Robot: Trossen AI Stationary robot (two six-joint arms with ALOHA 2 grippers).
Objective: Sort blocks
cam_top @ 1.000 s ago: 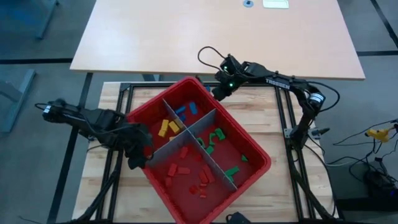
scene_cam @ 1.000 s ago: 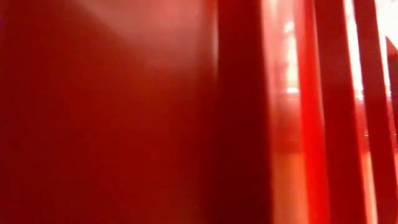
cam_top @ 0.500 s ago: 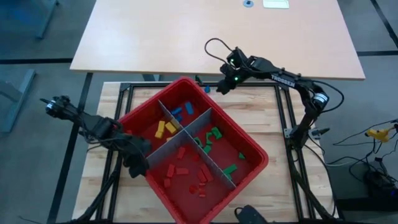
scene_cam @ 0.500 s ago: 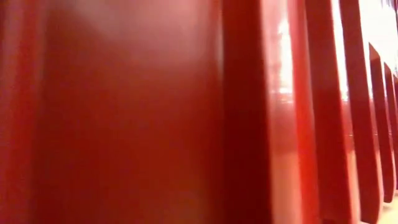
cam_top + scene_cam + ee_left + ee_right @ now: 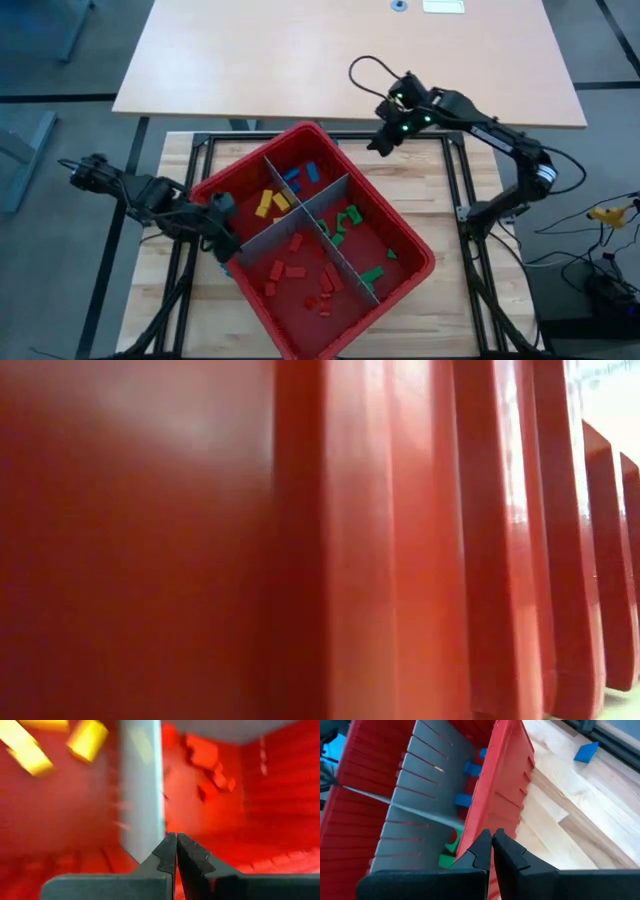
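- The wooden table (image 5: 440,190) fills the lower half of the high view, and we see the big red bin (image 5: 405,275) sitting skewed on it, centre to lower centre of the frame.
- Grey dividers (image 5: 300,205) cut the bin into four compartments.
- The left gripper (image 5: 222,228) sits at the bin's left wall, left of centre; its own camera shows the fingers pressed together with nothing between them, pointing at a divider.
- The right gripper (image 5: 385,135) hangs above the bin's upper right corner, upper centre of the frame, fingers also closed on nothing.
- The blocks (image 5: 290,270) lie sorted by colour: yellow and blue in the upper compartments, green at right, red at the bottom.
- One blue block (image 5: 586,752) lies outside the bin on the wood, upper right of the right wrist view.
- We judge each block light, stiff and smooth; pinching across the two long flat sides should hold best.
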